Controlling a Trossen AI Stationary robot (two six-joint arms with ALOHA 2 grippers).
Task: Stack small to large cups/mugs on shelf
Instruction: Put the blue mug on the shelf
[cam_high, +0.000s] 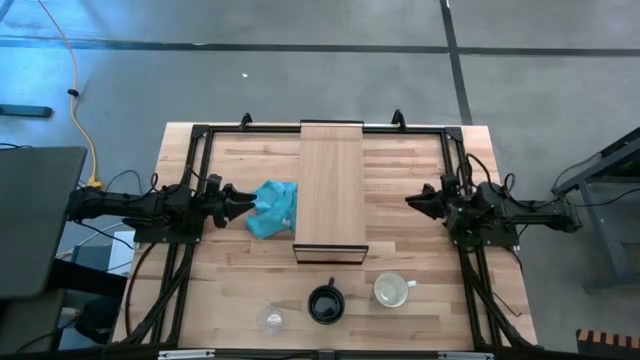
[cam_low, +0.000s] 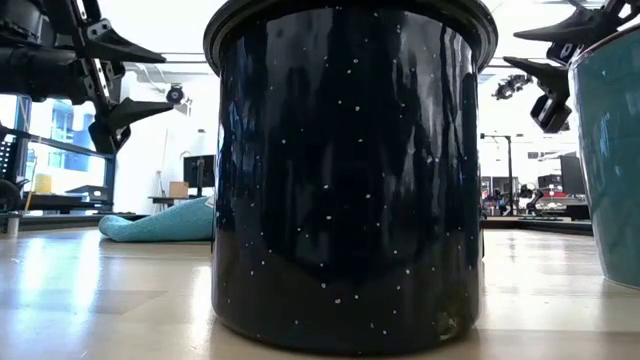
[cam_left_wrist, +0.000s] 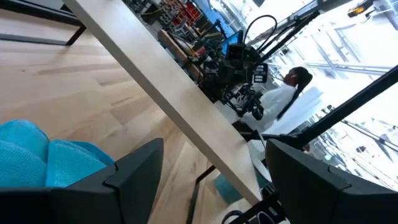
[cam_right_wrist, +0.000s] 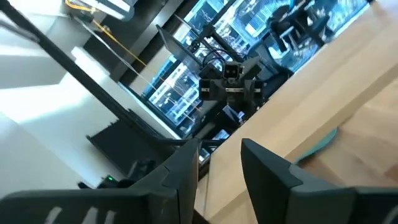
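Cups stood in a row along the near edge of the slatted wooden tabletop: a small clear glass cup on the left, a black speckled mug in the middle, and a teal mug with a white inside on the right, none touching another. All three sat on the table in front of the shelf, a long light-wood plank with a dark front edge that ran down the middle of the table. At the far left, the left gripper hovered just beside a crumpled teal cloth that lay against the shelf's left side; its fingers were spread apart and held nothing. On the right side, the right gripper waited near the shelf's right side, fingers slightly parted and empty. In the left wrist view a person in white showed beyond the table.
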